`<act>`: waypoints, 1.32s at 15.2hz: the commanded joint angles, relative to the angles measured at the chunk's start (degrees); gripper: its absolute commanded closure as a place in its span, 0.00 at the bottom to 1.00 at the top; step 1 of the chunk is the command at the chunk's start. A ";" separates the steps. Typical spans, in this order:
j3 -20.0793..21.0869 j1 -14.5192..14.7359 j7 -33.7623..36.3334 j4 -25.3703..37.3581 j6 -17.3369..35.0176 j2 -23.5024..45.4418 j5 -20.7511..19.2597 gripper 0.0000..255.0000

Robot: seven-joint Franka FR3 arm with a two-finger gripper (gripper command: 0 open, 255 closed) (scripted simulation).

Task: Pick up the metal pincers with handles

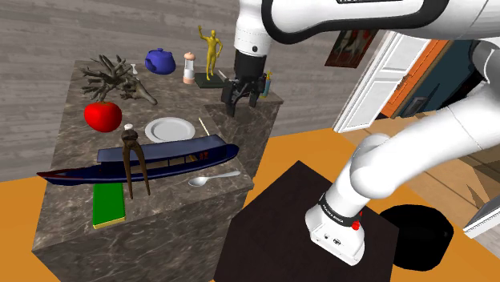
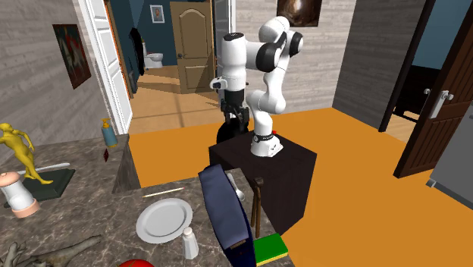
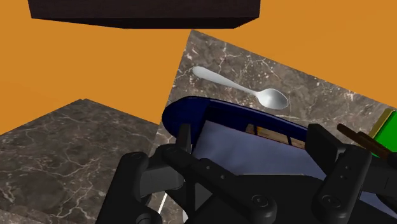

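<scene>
Pincers: dark brown with a dull finish and a rounded head at the top. Two long, slender handles spread downward like compass legs. They stand upright on the table, whose surface is dark stone with pale veining. In the shoulder view they cross in front of the hull of a long, narrow blue model boat, and their lower ends reach the table just beside a flat green block. In the second exterior view the same thin brown legs rise between the boat and the green block.

A round white plate lies behind the boat. A glossy grey spoon with an oval bowl lies near the boat's bow end. A shiny red apple, a gnarled grey branch, a rounded blue teapot and a yellow figurine stand farther back.

The black gripper hangs raised near the table's far corner, well apart from the pincers. Its two angular fingers are spread wide and hold nothing. In the wrist view the boat's end lies beyond them. The arm rises from a matte black stand on an orange floor.
</scene>
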 commanded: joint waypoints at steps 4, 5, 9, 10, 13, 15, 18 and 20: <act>5.33 0.49 7.80 6.71 2.98 8.94 -0.37 0.00; 6.33 0.59 9.41 8.21 3.44 10.82 -0.76 0.00; 10.05 1.15 16.09 14.96 4.82 18.86 -3.36 0.00; 10.86 1.40 17.82 16.84 5.01 21.01 -4.28 0.00; 12.94 2.56 23.08 23.00 5.13 27.77 -7.62 0.00; 13.90 3.83 26.53 27.59 4.78 32.51 -10.20 0.00; 14.58 6.58 31.34 35.32 3.53 39.88 -14.29 0.00; 14.56 8.95 34.14 41.14 2.19 44.93 -16.98 0.00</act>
